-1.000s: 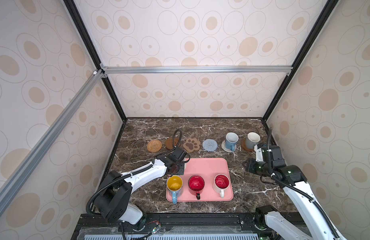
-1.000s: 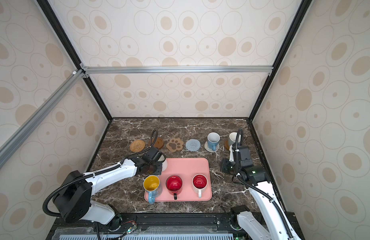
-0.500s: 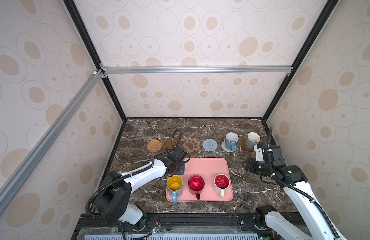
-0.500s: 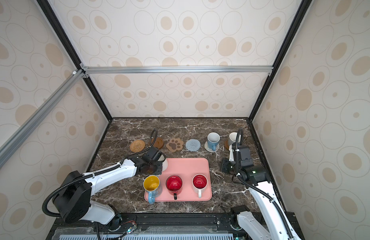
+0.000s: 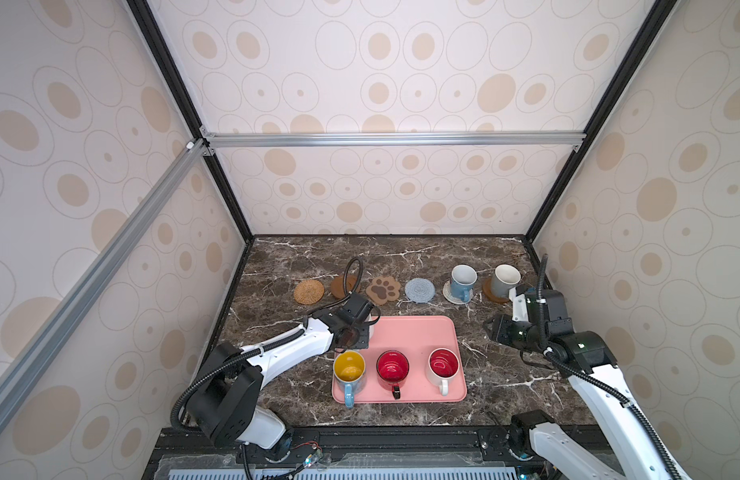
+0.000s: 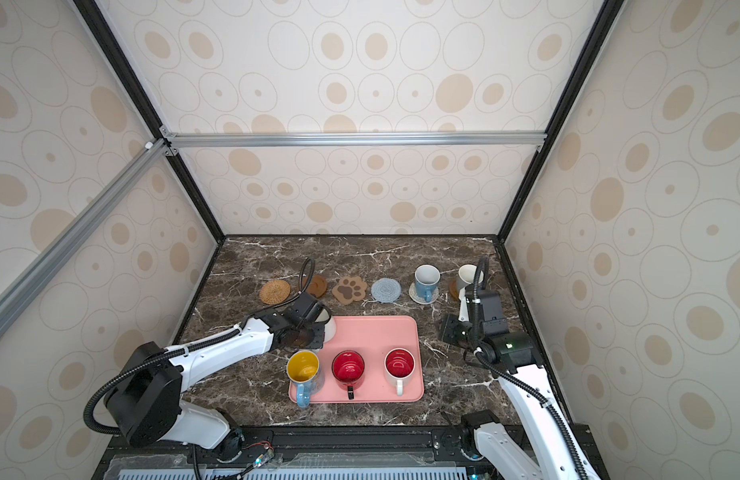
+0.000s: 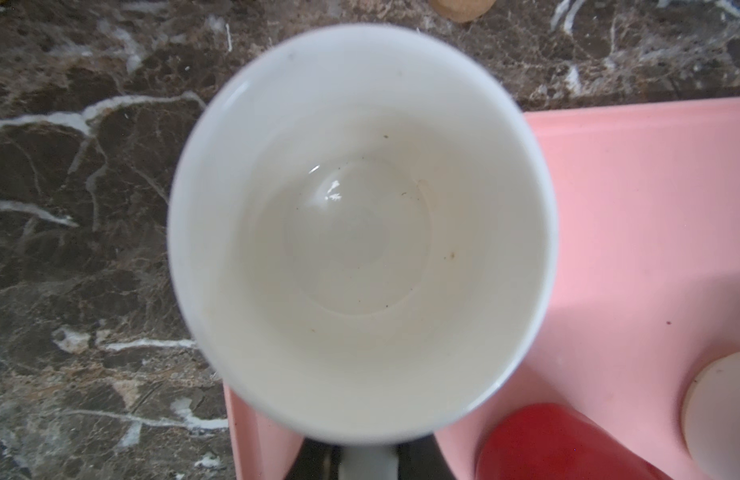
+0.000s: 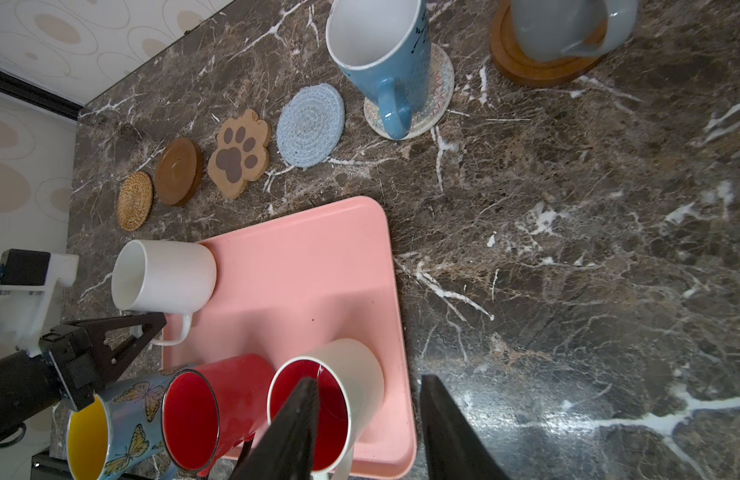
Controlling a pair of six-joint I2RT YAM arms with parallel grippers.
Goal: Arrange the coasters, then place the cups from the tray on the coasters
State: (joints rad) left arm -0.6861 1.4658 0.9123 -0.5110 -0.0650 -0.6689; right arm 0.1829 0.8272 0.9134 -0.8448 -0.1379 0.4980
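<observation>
Gripping the handle of a plain white cup [image 8: 164, 276], the left gripper [image 8: 158, 324] is clenched tight at the far left corner of the pink tray [image 5: 418, 332] — whether the cup rests there or hangs just clear cannot be told. From the left wrist the cup shows a glossy, empty inside with a few faint specks, its rim overhanging the tray's corner and the table [image 5: 497, 374]. Three more cups stand in a row along the tray's near edge, handles toward the robot: a blue cup [image 5: 349, 370] with a yellow inside and painted butterflies, a red cup [image 5: 392, 365] with a black handle, and a red-lined cup [image 5: 443, 363], white outside. The right gripper [image 8: 368, 380] hovers over bare table right of the tray, jaws apart and empty. Along the back six coasters lie in a line: a rattan mat [image 5: 308, 291], a wooden disc [image 5: 339, 289], a paw [image 5: 383, 289] and a blue-grey mat [image 5: 419, 290], all bare; then a cream mat [image 8: 442, 83] with zigzag stitching under a light blue cup [image 5: 463, 280] and a second disc [image 8: 526, 70] under a grey cup [image 5: 505, 279]. A small dark mark on the light blue cup is too small to read. The table is dark brown marble veined in white — walled on three sides by cream panels [image 5: 360, 195] printed with tan ovals, framed by black and aluminium bars [image 5: 393, 139].
</observation>
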